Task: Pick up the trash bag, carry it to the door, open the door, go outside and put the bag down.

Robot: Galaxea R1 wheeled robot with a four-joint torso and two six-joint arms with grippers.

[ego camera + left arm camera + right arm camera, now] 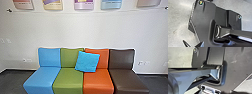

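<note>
- I can't tell whether my left or right gripper is open or closed, nor where the trash bag is.
- Ahead I've got blue, green, orange and brown seats (98, 78) in a row.
- Blue cushion (87, 61) against the green and orange backrests (103, 56).
- Pale wall (83, 31), colored prints (84, 4).

four seats (70, 75), one cushion (87, 61), five posters (84, 4)

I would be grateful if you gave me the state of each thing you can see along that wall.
Cushion: tilted, propped against the green backrest and the orange backrest.
Seats: lined up side by side, facing the robot.
Posters: hanging in a row above the seats.
</note>
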